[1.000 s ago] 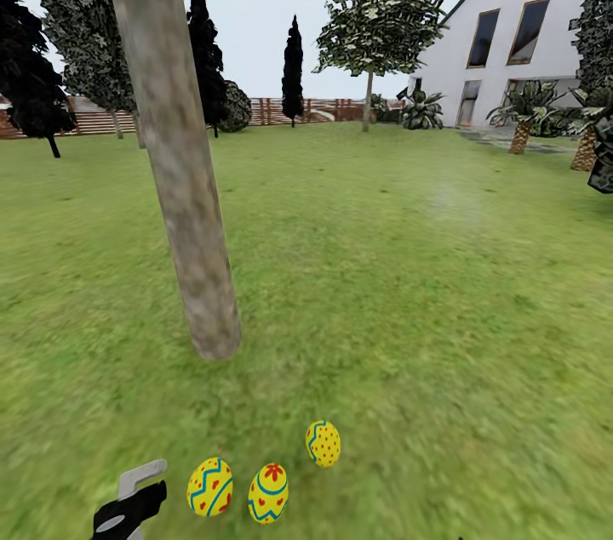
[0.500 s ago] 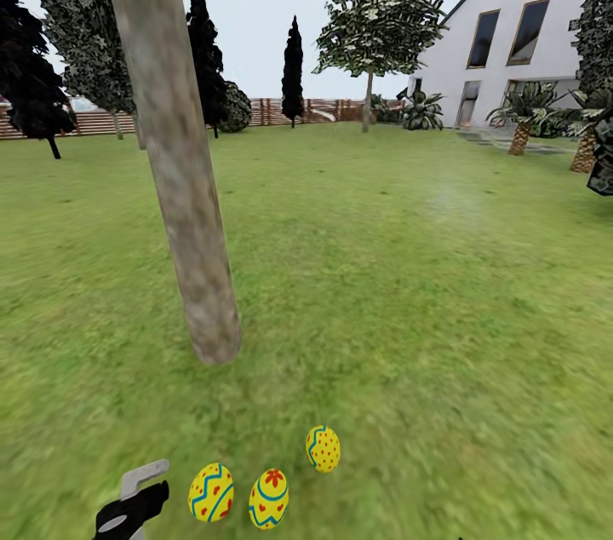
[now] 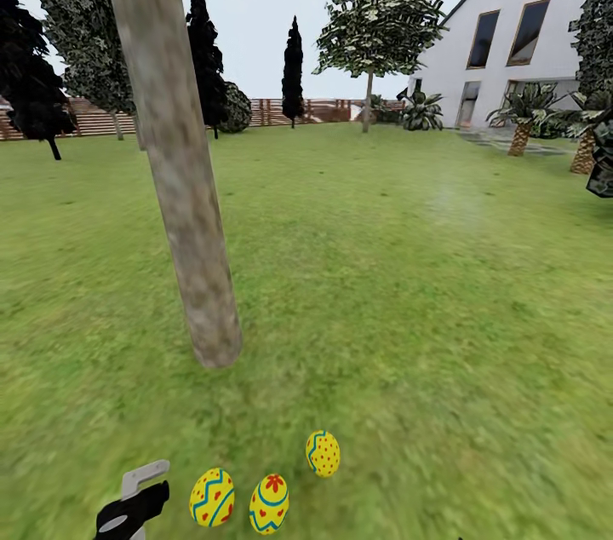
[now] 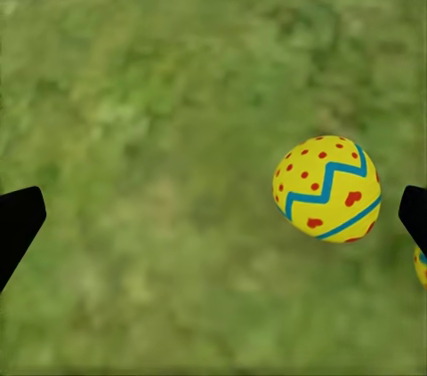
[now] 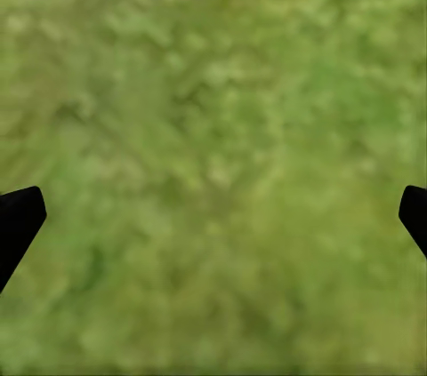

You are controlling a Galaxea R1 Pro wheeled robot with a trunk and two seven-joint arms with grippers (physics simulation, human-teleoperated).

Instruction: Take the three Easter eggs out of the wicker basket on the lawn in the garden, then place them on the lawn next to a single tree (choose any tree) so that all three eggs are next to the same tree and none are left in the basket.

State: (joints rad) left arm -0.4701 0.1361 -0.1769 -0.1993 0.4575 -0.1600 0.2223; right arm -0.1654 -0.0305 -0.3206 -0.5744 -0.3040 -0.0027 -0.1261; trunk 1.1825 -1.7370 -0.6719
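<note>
Left gripper (image 4: 213,225), black-fingered, hangs released above the grass with its fingertips spread wide and nothing between them; in the head view it sits just beside the nearest egg. Right gripper (image 5: 213,216) is likewise spread and empty over bare turf.

Largest to smallest:
- Wide mottled green lawn (image 3: 409,284) of the fenced garden, with a white gabled house (image 3: 519,37) beyond.
- Thick grey-brown tree trunk (image 3: 183,182) with mottled bark, standing on the lawn.
- Three bright yellow Easter eggs with blue zigzag bands and red marks, all lying on the grass near the trunk's foot: one (image 3: 212,496) beside the left gripper, one (image 3: 269,503) just beside it, and one (image 3: 323,452) a little apart and closer to the trunk.

Judgement: the placing appears done, and no basket is in sight to confirm it is empty. To finish well, the left arm should lift straight up and away, fingers kept wide, so that no fingertip nudges the nearest egg into a roll.

Against the earlier head pictures: the eggs and the trunk base sit slightly lower in the picture, while the left gripper stays at about the same height, which suggests a small rise of the camera, not a move of the things.
</note>
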